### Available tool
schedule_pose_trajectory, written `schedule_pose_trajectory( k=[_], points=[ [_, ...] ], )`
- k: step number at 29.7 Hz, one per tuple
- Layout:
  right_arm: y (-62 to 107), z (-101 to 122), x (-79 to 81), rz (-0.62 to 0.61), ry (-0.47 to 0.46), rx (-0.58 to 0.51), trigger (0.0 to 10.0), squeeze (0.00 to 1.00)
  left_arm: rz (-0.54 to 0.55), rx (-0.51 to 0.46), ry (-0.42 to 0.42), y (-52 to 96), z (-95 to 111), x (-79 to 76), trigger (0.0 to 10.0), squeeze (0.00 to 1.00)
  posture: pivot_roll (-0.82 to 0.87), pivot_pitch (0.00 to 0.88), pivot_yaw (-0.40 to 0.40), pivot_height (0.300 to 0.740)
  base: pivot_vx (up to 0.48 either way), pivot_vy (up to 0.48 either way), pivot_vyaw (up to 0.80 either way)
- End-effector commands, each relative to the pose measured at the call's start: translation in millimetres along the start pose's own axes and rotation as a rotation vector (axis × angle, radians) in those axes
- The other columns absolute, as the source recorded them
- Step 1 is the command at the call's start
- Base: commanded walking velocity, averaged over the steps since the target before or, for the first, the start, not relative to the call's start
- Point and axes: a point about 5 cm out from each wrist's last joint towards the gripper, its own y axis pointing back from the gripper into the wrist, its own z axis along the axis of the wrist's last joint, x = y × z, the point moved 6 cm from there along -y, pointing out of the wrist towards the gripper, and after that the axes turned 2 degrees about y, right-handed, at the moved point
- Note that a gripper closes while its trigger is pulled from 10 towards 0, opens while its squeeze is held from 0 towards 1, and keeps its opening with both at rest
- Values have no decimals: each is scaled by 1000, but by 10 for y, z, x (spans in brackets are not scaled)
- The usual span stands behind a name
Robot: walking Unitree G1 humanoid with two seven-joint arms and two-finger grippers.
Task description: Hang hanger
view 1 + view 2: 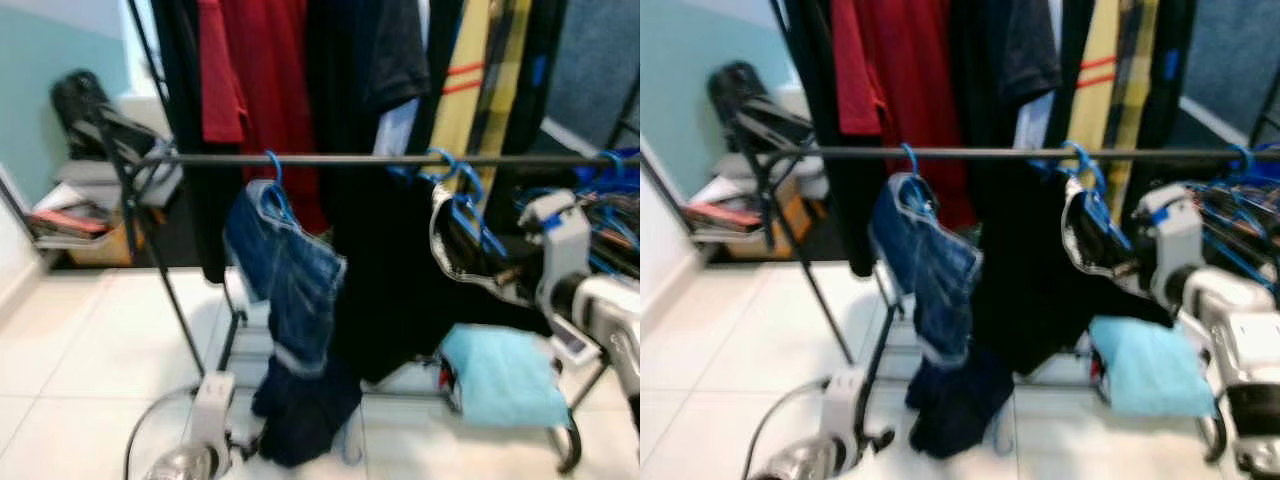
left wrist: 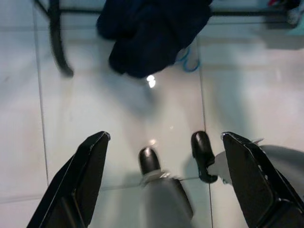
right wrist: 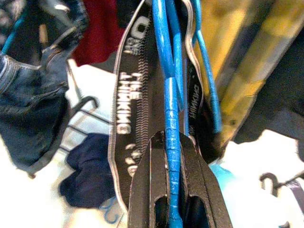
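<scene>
A blue wire hanger (image 1: 467, 205) carrying a black garment with a white-lettered waistband (image 3: 124, 95) has its hook over the dark clothes rail (image 1: 340, 159). My right gripper (image 3: 172, 156) is shut on the hanger's blue wire just below the rail, with the arm (image 1: 565, 270) reaching in from the right. A second blue hanger (image 1: 274, 190) further left on the rail holds denim shorts (image 1: 290, 280). My left gripper (image 2: 164, 156) hangs low over the white floor tiles, open with nothing between its fingers.
Red, black and yellow clothes (image 1: 270, 90) hang behind the rail. More blue hangers (image 1: 610, 200) crowd the rail's right end. A dark navy garment (image 1: 300, 410) and a light blue cloth (image 1: 500, 375) lie on the rack's lower shelf. A box of clutter (image 1: 85, 215) stands at the back left.
</scene>
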Motion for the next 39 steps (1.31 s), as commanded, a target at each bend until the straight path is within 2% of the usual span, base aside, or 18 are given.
schedule_pose_trajectory(
  k=[1, 4, 7, 9, 11, 12, 15, 19, 26, 28, 29, 30, 32, 33, 34, 35, 36, 39],
  points=[
    [-34, -40, 91, 32, -3, 24, 10000, 0, 21, -7, 4, 7, 24, 52, 10000, 0, -170, 0, 56, 740, 0, 0, 800],
    [-1, -205, 234, 115, -33, 107, 10000, 0, 20, -22, 21, 7, 39, 47, 10000, 0, -170, 0, 56, 740, 0, 0, 0],
    [36, -293, 218, 107, -47, 158, 10000, 0, 23, -22, 22, 7, 41, 50, 10000, 0, -171, 0, 57, 740, 0, 0, 0],
    [120, -398, 210, 117, -57, 227, 10000, 0, 25, -22, 22, 7, 40, 52, 10000, 0, -171, 0, 57, 740, 0, 0, 0],
    [162, -401, 196, 117, -64, 238, 10000, 0, 26, -22, 23, 7, 40, 56, 10000, 0, -175, 0, 57, 740, 0, 0, 0],
    [194, -379, 182, 117, -66, 235, 10000, 0, 27, -23, 25, 8, 41, 58, 10000, 0, -175, 0, 57, 740, 0, 0, 0],
    [240, -143, 135, 113, -52, 135, 10000, 0, 30, -22, 23, 9, 41, 64, 10000, 0, -180, 0, 60, 740, 0, 0, 0],
    [316, 103, 68, 95, -50, 52, 10000, 0, 23, -25, 11, 9, 52, 60, 10000, 0, -186, 0, 65, 740, 0, 442, 0],
    [390, 199, 100, 120, -28, 42, 10000, 0, 26, -29, 14, 10, 59, 66, 10000, 0, -189, 0, 65, 740, 0, 137, 0],
    [519, 219, 206, 198, 18, 80, 10000, 0, 28, -28, 11, 10, 60, 68, 10000, 0, -193, 0, 66, 740, 0, 0, 0],
    [519, 219, 206, 198, 18, 80, 10000, 0, 28, -28, 11, 10, 60, 68, 10000, 0, -193, 0, 66, 740, 0, 0, 0],
    [614, 246, 287, 259, 54, 91, 10000, 0, 25, -26, 8, 9, 58, 65, 10000, 0, -194, 0, 66, 740, 0, 0, 0],
    [614, 246, 287, 259, 54, 91, 10000, 0, 25, -26, 8, 9, 58, 65, 10000, 0, -194, 0, 66, 740, 0, 0, 0],
    [679, 263, 343, 300, 78, 98, 10000, 0, 24, -24, 7, 9, 56, 63, 10000, 0, -194, 0, 66, 740, 0, 0, 0],
    [679, 263, 343, 300, 78, 98, 10000, 0, 24, -24, 7, 9, 56, 63, 10000, 0, -194, 0, 66, 740, 0, 0, 0],
    [753, 299, 347, 321, 100, 93, 10000, 0, 19, -22, 6, 9, 53, 58, 10000, 0, -201, 0, 69, 740, 0, 0, 0],
    [801, 320, 260, 287, 114, 100, 10000, 0, 14, -20, 4, 9, 49, 54, 10000, 0, -203, 0, 71, 740, 0, 0, 0],
    [828, 331, 189, 256, 121, 105, 10000, 0, 11, -19, 4, 9, 46, 51, 10000, 0, -203, 0, 71, 740, 0, 0, 0]
  ],
)
